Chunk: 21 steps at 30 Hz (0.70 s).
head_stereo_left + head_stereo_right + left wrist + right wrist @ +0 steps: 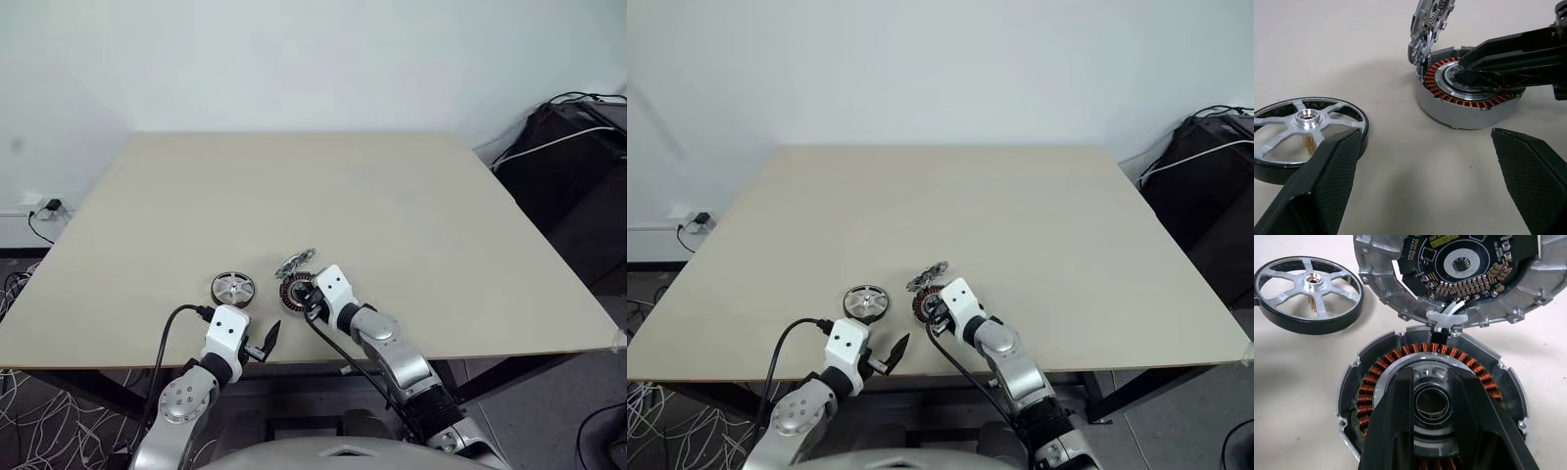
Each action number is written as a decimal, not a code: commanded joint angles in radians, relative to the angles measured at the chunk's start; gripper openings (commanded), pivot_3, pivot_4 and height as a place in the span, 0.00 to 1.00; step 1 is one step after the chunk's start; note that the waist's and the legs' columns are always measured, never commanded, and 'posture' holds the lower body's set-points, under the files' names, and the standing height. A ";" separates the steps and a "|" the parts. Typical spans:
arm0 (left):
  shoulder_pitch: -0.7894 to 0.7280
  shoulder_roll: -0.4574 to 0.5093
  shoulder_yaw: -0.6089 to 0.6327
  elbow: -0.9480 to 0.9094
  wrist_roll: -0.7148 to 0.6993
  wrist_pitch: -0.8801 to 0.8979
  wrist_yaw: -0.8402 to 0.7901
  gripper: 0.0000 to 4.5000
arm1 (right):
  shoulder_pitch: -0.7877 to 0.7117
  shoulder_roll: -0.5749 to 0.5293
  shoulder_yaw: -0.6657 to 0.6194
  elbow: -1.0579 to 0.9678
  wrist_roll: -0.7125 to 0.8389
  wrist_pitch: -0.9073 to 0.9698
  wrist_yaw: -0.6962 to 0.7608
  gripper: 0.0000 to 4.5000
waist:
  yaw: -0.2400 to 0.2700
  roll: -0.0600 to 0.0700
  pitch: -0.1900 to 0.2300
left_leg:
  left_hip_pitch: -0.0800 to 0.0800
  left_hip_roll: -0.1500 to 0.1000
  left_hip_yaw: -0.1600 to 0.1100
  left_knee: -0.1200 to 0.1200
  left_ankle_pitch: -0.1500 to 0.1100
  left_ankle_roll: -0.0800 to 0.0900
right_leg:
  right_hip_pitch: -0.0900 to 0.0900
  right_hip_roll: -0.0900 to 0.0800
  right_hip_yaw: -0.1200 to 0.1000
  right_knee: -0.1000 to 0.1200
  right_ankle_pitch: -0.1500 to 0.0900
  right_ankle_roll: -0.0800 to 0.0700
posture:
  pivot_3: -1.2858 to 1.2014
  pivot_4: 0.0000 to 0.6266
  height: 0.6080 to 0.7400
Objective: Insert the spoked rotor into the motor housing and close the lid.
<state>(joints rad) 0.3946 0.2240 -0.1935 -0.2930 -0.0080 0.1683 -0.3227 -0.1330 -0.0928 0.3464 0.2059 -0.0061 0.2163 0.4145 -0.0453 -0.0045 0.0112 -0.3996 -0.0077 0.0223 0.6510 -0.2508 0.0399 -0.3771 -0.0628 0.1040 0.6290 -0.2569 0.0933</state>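
A: Where is the motor housing [1432, 401] seen?
B: Flat on the counter [392, 215], near the front edge, about mid-width. Copper windings are exposed in a ring around a silver centre. The lid [1449, 274] is hinged up at the far side and tilted open; a circuit board is visible on its inner face, with white wires running down to the housing.

A: The spoked rotor [1308, 129]?
B: Flat on the counter, just beside the housing on the robot's left, apart from it. Hub facing up, dark rim around the silver spokes. Not inserted.

A: Right hand [1432, 404]?
B: It is positioned over the housing centre, fingers [1400, 416] set narrow on either side of the central bore. From the left wrist view the fingertips are seen down at the silver centre. Whether contact is made cannot be told; nothing is seen lifted or carried.

A: Left hand [1425, 161]?
B: Spread wide, nothing held. It is held low near the counter's front edge, pointed toward the gap between rotor and housing. One finger [1322, 181] is seen in front of the rotor rim, the other toward the housing side.
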 commanded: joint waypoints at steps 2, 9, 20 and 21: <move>-0.009 -0.003 0.005 -0.053 -0.008 -0.015 0.006 1.00 | -0.035 0.013 -0.005 0.023 -0.008 -0.039 0.007 0.16 | -0.001 0.000 0.000 | 0.000 0.000 0.000 0.000 0.000 0.000 | 0.000 0.000 0.000 0.000 0.000 0.000 | 0.52 0.00 1.00; -0.007 -0.001 0.006 -0.054 -0.009 -0.015 0.005 1.00 | -0.063 0.021 -0.014 0.075 -0.011 -0.058 0.005 0.16 | -0.008 0.000 0.000 | 0.001 0.000 0.000 0.000 0.000 0.000 | 0.001 0.000 0.000 0.000 0.000 0.000 | 0.52 0.00 1.00; -0.005 -0.001 0.005 -0.053 -0.009 -0.016 0.004 1.00 | 0.040 -0.034 -0.017 -0.179 0.073 0.020 0.108 0.52 | -0.014 0.001 0.000 | 0.000 0.000 0.000 0.000 0.000 0.000 | 0.000 0.000 0.000 0.000 0.000 0.000 | 0.52 0.00 1.00; -0.005 -0.002 0.004 -0.052 -0.008 -0.016 0.005 1.00 | 0.052 -0.043 -0.015 -0.210 0.078 0.031 0.114 0.47 | -0.014 0.001 0.000 | 0.000 0.000 0.000 0.000 0.000 0.000 | 0.000 0.000 0.000 0.000 0.000 0.000 | 0.52 0.00 1.00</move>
<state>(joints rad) 0.3966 0.2253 -0.1908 -0.2955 -0.0086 0.1676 -0.3219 -0.0752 -0.1325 0.3375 0.0877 0.0474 0.2330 0.5070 -0.0596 -0.0035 0.0116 -0.3994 -0.0076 0.0218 0.6507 -0.2507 0.0398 -0.3772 -0.0630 0.1040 0.6292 -0.2569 0.0934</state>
